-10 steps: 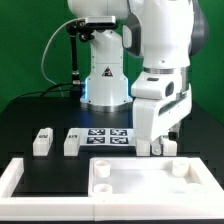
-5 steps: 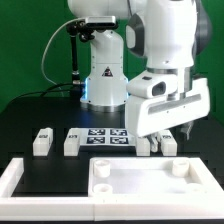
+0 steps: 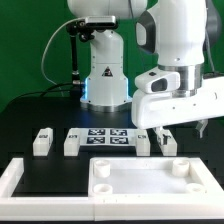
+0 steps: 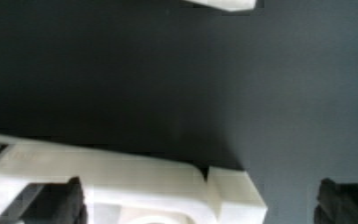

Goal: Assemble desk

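The white desk top panel [image 3: 140, 181] lies flat at the front, with round holes at its corners. Several short white legs with tags stand behind it: two at the exterior view's left [image 3: 41, 141] [image 3: 73, 141] and two at the right [image 3: 142, 143] [image 3: 167, 143]. My gripper [image 3: 201, 128] hangs almost straight down above the right-hand legs, apart from them, open and empty. In the wrist view the gripper [image 4: 202, 205] is open, with dark fingers [image 4: 51, 205] at both sides. Between them I see what looks like a corner of the white panel [image 4: 140, 185], with a round hole, on the black mat.
The marker board [image 3: 110, 137] lies between the two pairs of legs. A large white rail [image 3: 18, 178] frames the black mat at the front left. The robot base [image 3: 103, 80] stands behind, with cables at its left. Another white piece [image 4: 229, 4] shows at the wrist view's edge.
The gripper has moved from just above the right-hand legs, swung toward the exterior view's right and turned. The parts on the mat have not moved.
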Robot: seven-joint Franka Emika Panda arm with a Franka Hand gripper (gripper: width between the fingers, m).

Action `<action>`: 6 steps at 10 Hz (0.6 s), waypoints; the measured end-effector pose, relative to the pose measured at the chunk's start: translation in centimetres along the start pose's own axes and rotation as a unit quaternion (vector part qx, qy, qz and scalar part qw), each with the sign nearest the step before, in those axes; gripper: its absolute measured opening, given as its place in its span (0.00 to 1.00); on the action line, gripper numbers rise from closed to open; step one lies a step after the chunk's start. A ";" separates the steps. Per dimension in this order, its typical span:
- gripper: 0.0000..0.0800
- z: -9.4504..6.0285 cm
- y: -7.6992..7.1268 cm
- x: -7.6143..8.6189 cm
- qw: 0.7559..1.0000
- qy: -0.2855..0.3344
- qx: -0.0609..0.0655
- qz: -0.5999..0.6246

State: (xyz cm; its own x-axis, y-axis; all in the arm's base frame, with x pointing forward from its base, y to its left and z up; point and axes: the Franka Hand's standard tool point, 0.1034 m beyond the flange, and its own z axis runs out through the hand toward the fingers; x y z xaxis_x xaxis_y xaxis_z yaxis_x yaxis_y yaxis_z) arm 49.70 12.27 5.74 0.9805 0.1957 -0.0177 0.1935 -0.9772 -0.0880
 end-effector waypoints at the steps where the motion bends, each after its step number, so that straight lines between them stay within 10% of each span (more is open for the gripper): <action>1: 0.81 0.0 0.0 0.0 1.000 -0.004 0.000 0.001; 6: 0.81 0.5 -1.0 -1.3 0.967 -0.248 -0.005 0.054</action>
State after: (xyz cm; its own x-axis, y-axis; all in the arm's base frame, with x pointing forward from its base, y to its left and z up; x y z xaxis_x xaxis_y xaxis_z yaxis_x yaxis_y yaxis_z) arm 48.17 13.03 5.36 0.8583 0.1047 -0.5024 0.0927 -0.9945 -0.0488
